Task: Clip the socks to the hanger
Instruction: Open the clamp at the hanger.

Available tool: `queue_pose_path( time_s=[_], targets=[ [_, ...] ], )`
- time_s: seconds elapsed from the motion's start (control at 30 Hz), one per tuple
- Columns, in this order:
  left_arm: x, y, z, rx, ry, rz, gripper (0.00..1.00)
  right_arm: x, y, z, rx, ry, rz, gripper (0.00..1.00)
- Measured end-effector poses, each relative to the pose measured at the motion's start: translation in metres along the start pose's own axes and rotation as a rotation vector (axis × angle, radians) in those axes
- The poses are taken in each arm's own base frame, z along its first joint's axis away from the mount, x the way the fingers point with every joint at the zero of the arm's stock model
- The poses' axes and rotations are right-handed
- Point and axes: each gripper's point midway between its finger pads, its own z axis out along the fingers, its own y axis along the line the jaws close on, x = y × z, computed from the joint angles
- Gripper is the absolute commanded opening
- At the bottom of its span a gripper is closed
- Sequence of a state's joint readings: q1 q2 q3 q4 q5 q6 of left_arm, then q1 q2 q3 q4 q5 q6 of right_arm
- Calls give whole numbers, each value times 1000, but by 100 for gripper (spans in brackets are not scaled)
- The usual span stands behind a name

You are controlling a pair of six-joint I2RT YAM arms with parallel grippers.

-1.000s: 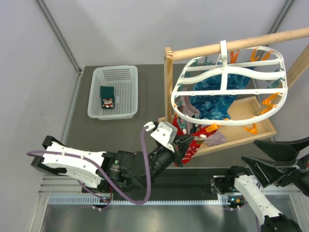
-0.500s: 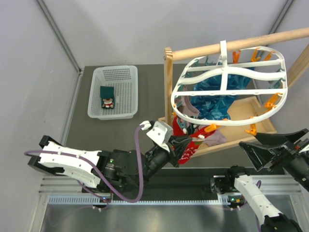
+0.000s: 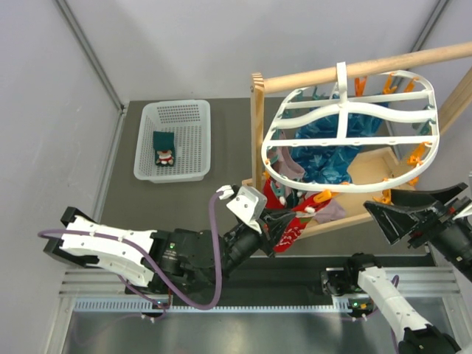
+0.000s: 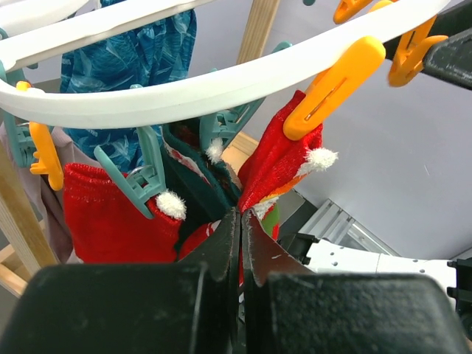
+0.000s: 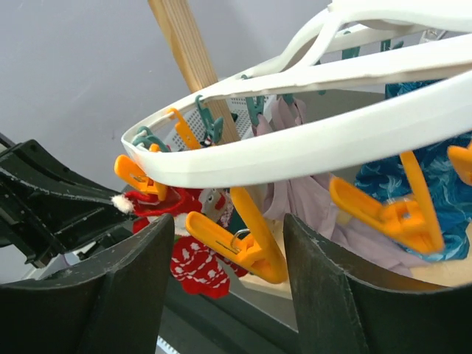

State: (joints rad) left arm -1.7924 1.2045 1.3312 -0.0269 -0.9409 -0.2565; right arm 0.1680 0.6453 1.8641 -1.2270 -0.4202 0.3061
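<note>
The white oval hanger (image 3: 346,134) hangs from a wooden rod, with orange and teal clips on its rim. My left gripper (image 3: 289,220) is under its near-left rim, shut on a red sock (image 4: 284,158). An orange clip (image 4: 332,82) bites that sock's top edge. Teal clips hold another red sock (image 4: 103,217) and a dark green sock (image 4: 193,184) beside it. My right gripper (image 3: 380,203) is open just below the near rim (image 5: 310,144). An orange clip (image 5: 247,236) hangs between its fingers, not touching them. A red sock with white pattern (image 5: 198,267) hangs behind it.
A white perforated basket (image 3: 193,140) at the far left holds one green sock (image 3: 164,149). The wooden stand's rod (image 3: 383,62), post (image 3: 257,133) and tray (image 3: 402,193) surround the hanger. A teal-blue cloth (image 3: 332,158) and a mauve cloth (image 3: 330,211) hang under it.
My right gripper has moved closer to the hanger's near rim, staying open. My left gripper has shifted only slightly and still holds the red sock.
</note>
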Motion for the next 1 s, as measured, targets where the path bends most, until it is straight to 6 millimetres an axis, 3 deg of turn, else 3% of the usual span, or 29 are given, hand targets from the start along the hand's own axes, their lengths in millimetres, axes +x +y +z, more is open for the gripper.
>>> queue_pose_path(
  time_s=[0.4,1.0],
  targets=[
    [1,-1,1,1,2,-1,0,-9,2,11,-35,-26,-16,53],
    [5,-3,2,4,7,5,0,-6,0,22,-53,-7,-6,44]
  ],
)
